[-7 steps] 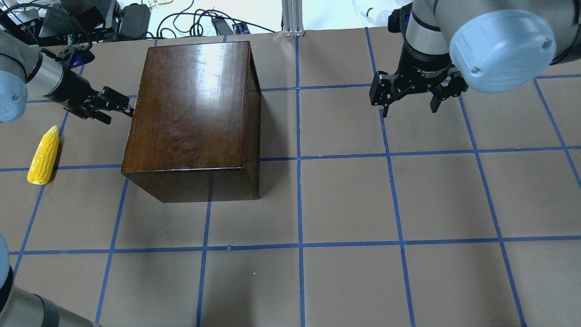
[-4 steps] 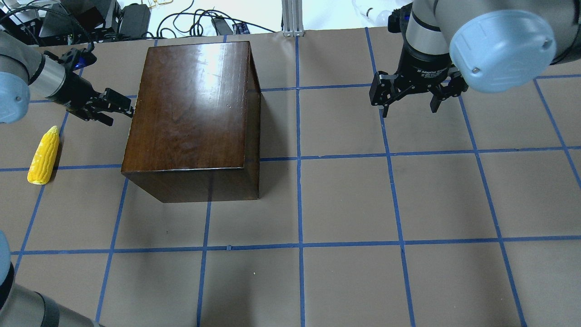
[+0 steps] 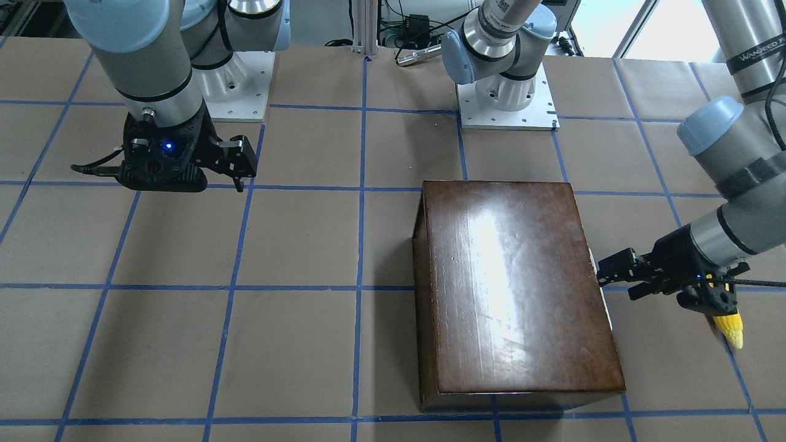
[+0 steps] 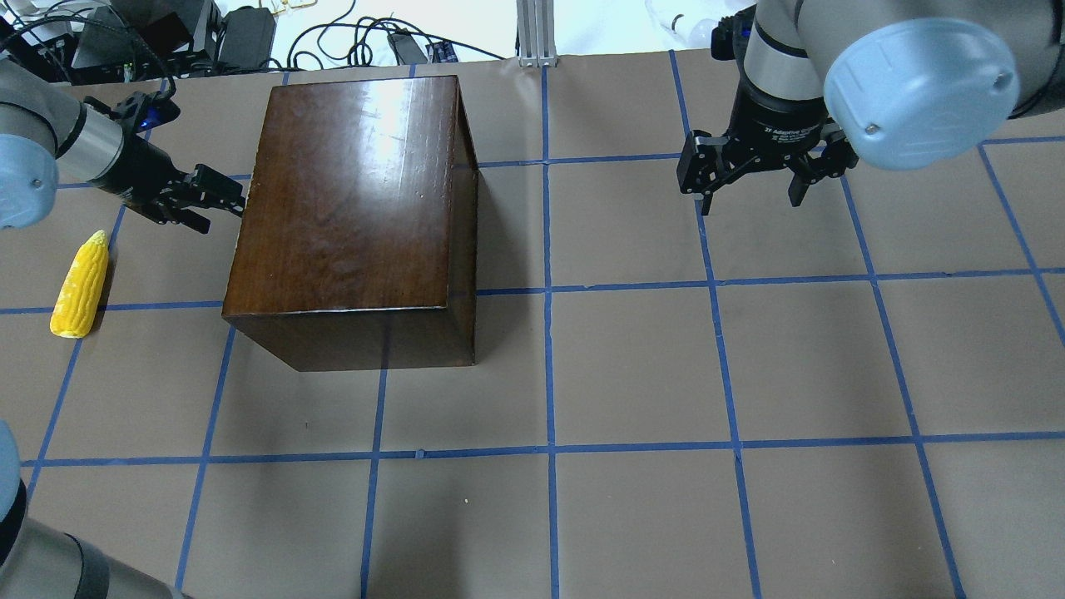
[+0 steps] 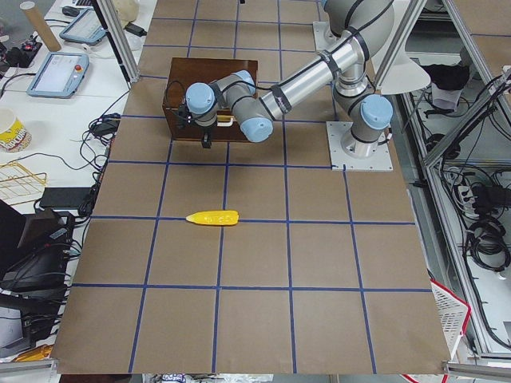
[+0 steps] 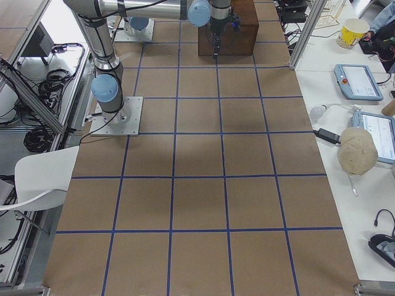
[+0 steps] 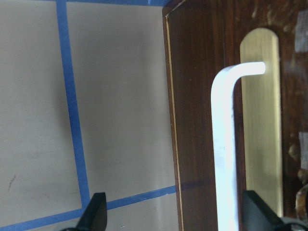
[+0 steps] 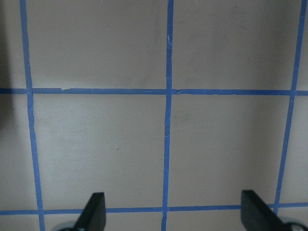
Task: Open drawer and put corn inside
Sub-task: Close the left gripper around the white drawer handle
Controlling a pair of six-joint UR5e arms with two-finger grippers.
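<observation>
The glossy dark-brown box [image 4: 358, 191] stands at the table's left. Its drawer front [image 7: 197, 96] faces my left arm, with a white handle [image 7: 224, 144] on a brass plate. The drawer looks shut. My left gripper [image 4: 220, 201] is open right at that face. In the left wrist view [image 7: 175, 214] the handle runs between its fingertips, nearer the right one, without touching. The yellow corn [image 4: 81, 285] lies on the table left of the box, beside the left arm, and shows partly behind it in the front view [image 3: 731, 328]. My right gripper [image 4: 751, 198] is open and empty, far right.
Brown paper with a blue tape grid covers the table [image 4: 632, 374]. The right wrist view shows only bare paper under the right gripper [image 8: 175, 214]. Cables and boxes [image 4: 166, 33] lie beyond the far edge.
The left arm has barely moved, with its gripper still open at the drawer front. The box, the corn and the right arm have not moved.
</observation>
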